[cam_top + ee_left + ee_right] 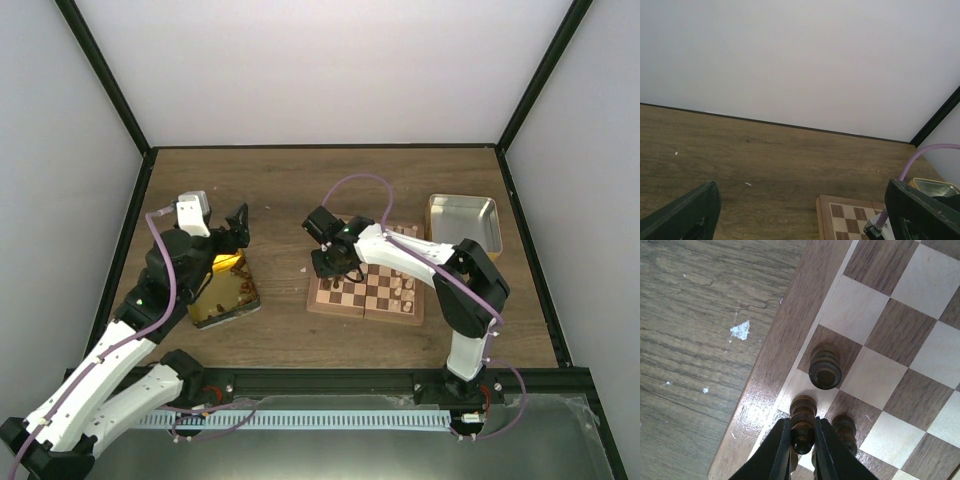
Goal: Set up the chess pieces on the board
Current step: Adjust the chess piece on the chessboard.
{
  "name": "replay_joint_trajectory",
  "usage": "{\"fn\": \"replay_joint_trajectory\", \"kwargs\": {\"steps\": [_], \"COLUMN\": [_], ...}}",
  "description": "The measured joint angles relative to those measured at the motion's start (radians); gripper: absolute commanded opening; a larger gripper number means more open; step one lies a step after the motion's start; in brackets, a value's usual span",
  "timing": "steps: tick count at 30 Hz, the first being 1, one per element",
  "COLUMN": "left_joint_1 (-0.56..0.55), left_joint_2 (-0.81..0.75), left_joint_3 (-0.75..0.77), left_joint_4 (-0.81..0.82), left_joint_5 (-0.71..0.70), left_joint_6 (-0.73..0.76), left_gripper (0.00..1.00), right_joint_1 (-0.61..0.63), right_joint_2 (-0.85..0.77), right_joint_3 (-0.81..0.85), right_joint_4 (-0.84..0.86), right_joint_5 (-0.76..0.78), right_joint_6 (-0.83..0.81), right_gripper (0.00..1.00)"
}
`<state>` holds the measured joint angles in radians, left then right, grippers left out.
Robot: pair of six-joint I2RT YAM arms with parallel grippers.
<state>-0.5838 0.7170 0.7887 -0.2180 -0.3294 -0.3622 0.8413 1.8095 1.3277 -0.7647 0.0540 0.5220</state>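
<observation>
The board [385, 292] lies mid-table, with dark chess pieces [338, 286] along its left side and pale ones [406, 284] toward its right. My right gripper [326, 268] hangs over the board's left edge. In the right wrist view it [802, 426] is shut on a dark piece [803, 406] that stands on a light square beside the tan border [785, 340]. Two more dark pieces [825, 369] [844, 429] stand close by. My left gripper [238, 228] is open and holds nothing, raised over the table left of the board [850, 215]; its fingers [690, 215] are spread wide.
A shiny gold tin [225, 295] sits under the left arm. A silver tin [463, 220] stands at the board's far right corner and also shows as the silver tin [935, 186] in the left wrist view. White walls with black frame posts enclose the table.
</observation>
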Motion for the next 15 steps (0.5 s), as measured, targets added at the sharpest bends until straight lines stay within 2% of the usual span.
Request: {"fn": "replay_joint_trajectory", "kwargs": {"steps": [15], "left_joint_1": [0.000], "left_joint_2": [-0.001], "left_joint_3": [0.000], "left_joint_4": [0.000], "left_joint_5": [-0.002], "left_joint_6": [0.000], "left_gripper": [0.92], "right_joint_1": [0.000], "right_joint_2": [0.000], "right_joint_3": [-0.003], "right_joint_4": [0.044], "right_joint_5": [0.026], "right_joint_6": [0.017], "right_gripper": [0.12]}}
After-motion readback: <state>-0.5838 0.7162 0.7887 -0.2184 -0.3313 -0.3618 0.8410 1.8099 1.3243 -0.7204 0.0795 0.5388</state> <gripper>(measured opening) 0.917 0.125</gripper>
